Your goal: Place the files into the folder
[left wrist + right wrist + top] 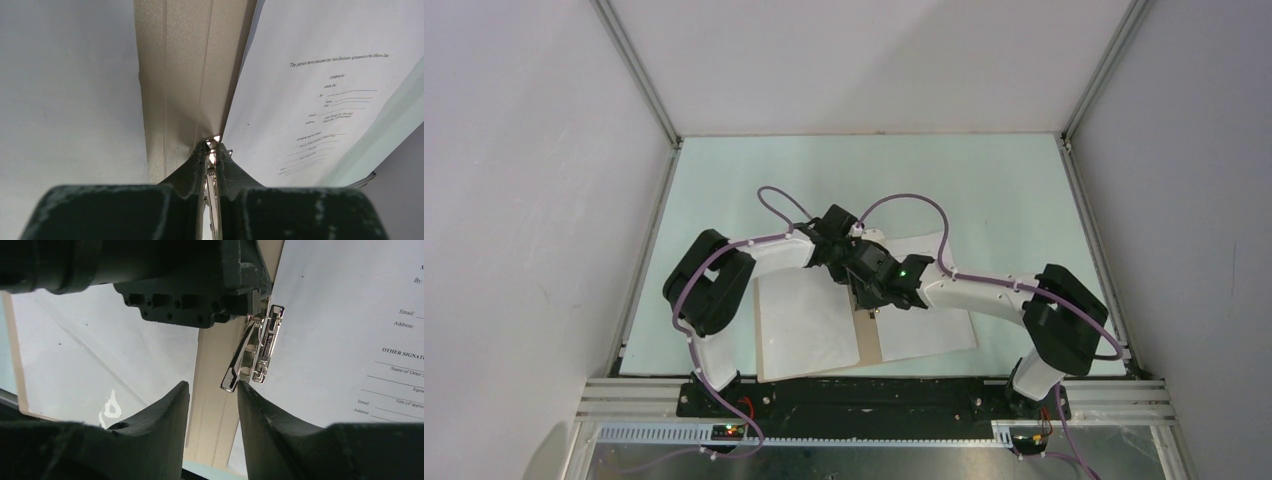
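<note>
Here, left end effector (212, 148) pinches shiny metal clip (261, 347) on tan folder (175, 75); right end effector (212, 388) spread.

Left arm (714, 285) and right arm (1024, 300) both bend inward, wrists almost touching. Left gripper (212, 147) is pinched on the metal clip (255, 347), while right gripper (213, 390) has its fingers apart just beside it.

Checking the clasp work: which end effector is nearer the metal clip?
Left: the left end effector pinches the metal clip; the right end effector stands open by its lever tip.
</note>
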`<state>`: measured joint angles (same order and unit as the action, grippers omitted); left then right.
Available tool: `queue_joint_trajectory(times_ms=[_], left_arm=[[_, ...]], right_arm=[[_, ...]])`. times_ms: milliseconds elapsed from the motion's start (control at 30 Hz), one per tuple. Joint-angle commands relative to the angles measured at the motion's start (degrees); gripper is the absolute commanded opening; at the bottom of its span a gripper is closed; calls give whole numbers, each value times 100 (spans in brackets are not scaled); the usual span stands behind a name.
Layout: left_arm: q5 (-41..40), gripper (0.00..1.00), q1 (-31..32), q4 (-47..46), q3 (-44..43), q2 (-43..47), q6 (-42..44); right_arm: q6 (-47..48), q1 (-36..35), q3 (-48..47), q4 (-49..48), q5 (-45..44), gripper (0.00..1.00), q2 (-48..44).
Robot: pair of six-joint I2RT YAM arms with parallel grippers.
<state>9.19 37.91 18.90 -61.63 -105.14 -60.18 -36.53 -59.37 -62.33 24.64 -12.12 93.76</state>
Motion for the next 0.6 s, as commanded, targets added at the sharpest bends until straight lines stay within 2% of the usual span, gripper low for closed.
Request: queue_joint_trajectory(times_ms=[0,100,200,433,567], left_arm=[[-94,7,101,37,31,-119,-88],[-103,7,101,38,48,-120,-103],[-122,5,99,36,77,-103,-150],[-95,1,99,36,115,-94,-268],[-51,0,92,36,139,-110,-291]], right_arm=[[-264,44,-22,110,-191,45,-398],[-445,105,-20,290,-442,43,-557],[-439,162,-27,249,-582,36,-592],[-204,162,-266,161,-614,27,-239],[-106,69,-289,32,-727,25,-133]])
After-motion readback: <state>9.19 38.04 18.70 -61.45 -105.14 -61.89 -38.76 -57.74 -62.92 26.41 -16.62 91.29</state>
